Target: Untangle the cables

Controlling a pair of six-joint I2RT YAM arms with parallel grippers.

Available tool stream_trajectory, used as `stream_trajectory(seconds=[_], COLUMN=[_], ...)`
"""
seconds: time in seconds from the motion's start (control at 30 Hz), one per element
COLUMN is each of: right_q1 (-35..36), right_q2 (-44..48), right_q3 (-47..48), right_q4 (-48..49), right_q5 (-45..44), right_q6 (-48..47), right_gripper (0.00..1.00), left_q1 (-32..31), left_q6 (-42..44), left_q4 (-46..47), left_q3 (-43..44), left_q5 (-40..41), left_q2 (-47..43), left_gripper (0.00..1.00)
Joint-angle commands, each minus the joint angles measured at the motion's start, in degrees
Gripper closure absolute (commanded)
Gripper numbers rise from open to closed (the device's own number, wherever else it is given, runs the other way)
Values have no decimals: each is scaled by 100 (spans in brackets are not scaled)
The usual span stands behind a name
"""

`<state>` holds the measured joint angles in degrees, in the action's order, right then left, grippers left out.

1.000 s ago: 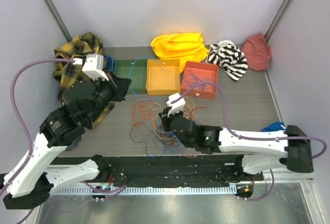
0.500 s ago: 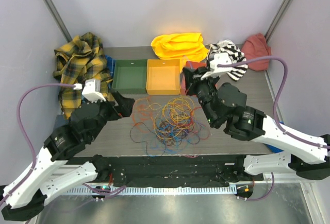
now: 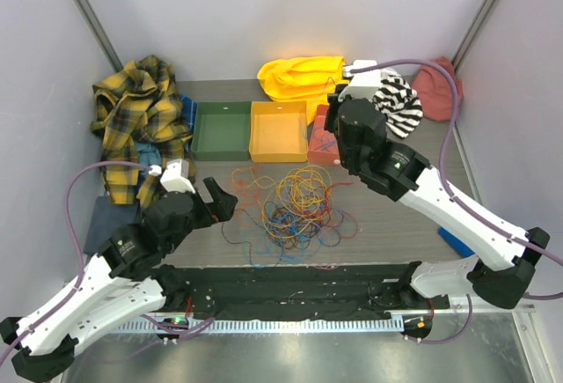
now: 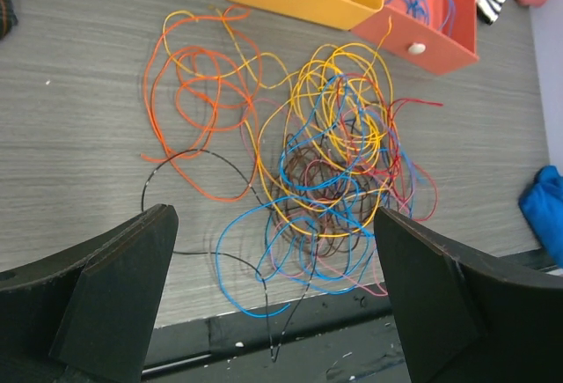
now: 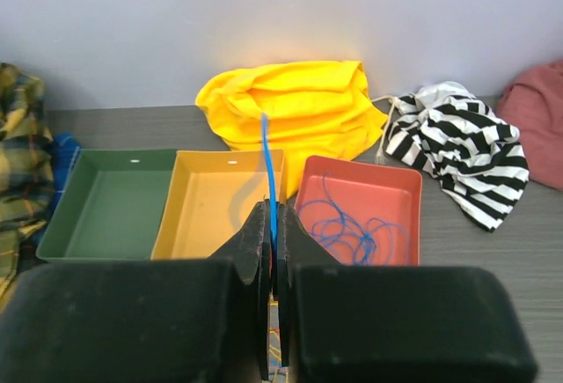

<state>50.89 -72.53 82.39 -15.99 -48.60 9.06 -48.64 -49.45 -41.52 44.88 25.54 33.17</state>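
Beyond one cable tangle [image 4: 339, 136], three trays [image 5: 211, 202]

Smooth, plastic-sheathed cables [image 4: 327, 168] lie on a matt wood-grain table [image 4: 70, 92], near a matt orange tray [image 3: 278, 132] and soft yellow cloth [image 5: 290, 101].

Robot test cell in a lab. Plain grey walls [image 3: 281, 13] and metal corner posts [image 3: 85, 9] enclose a wood-grain desk [image 4: 88, 66]. Left arm [image 3: 114, 260] and right arm [image 3: 440, 202] are bolted at its near edge. Props: coloured trays [image 3: 278, 128], heaped clothes [image 3: 303, 75].
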Motion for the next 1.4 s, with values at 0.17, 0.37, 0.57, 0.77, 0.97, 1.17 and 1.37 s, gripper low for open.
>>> stream_trajectory(seconds=[0.17, 0.37, 0.57, 0.77, 0.97, 1.17, 1.37], right_q1=[-843, -1160, -1556, -1855, -2048, -2145, -2233], right_q2=[-507, -876, -938, -1026, -1298, -1868, -2186], right_q3=[488, 787, 884, 814, 559, 638, 208], right_q4=[26, 17, 17, 17, 228, 351, 526], right_q5=[447, 667, 878, 1001, 1326, 1564, 1661], right_q6=[193, 157, 263, 263, 351, 412, 667], right_gripper=[99, 99, 99, 99, 99, 99, 99], left_q1=[-14, -14, -14, -5, -14, -14, -14], left_q6=[-179, -179, -179, -196, -267, -311, -346], left_q4=[170, 223, 249, 293, 390, 381, 328], left_q3=[-234, -278, -296, -313, -454, -463, -524], left_q5=[-128, -137, -146, -216, -304, -366, -304], left_q2=[-30, 67, 137, 234, 251, 304, 243], left_gripper=[0, 0, 0, 0, 0, 0, 0])
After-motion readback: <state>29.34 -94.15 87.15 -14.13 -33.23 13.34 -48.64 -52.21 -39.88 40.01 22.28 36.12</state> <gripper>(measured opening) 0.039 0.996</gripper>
